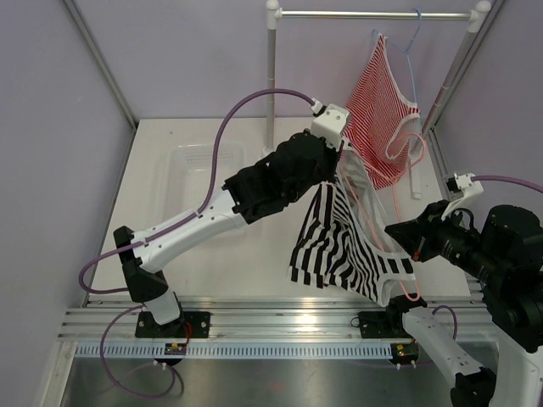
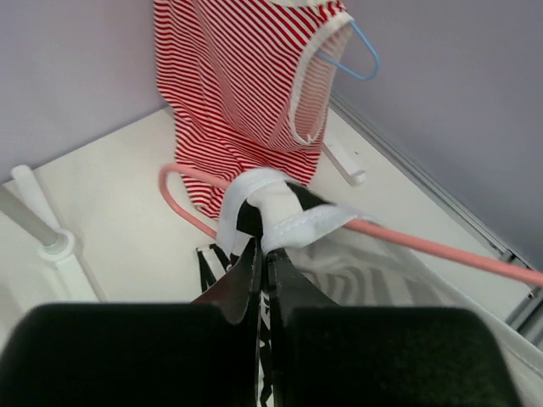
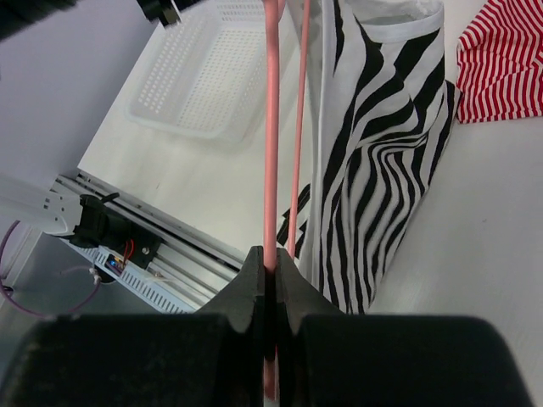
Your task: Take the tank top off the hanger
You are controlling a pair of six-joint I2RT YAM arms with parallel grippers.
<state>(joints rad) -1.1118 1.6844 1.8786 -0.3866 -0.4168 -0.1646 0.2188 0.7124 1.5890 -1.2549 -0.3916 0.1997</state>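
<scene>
Tank top (image 1: 339, 242) is hung on pink hanger (image 2: 424, 242), held above desk (image 1: 254, 263) between the arms. White strap (image 2: 246, 191) is pinched by left jaws; hanger wire is clamped in right jaws. Risk: strap could get snagged on hanger's curved end, or thin wire twisted out of grip if pulled sideways.

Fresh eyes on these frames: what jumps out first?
The black-and-white striped tank top hangs mid-table between the two arms. The left jaws are shut on its white strap, and the right jaws are shut on the pink hanger. Behind it, at the back right, a red-and-white striped top hangs on a light-blue hanger from the rail.
</scene>
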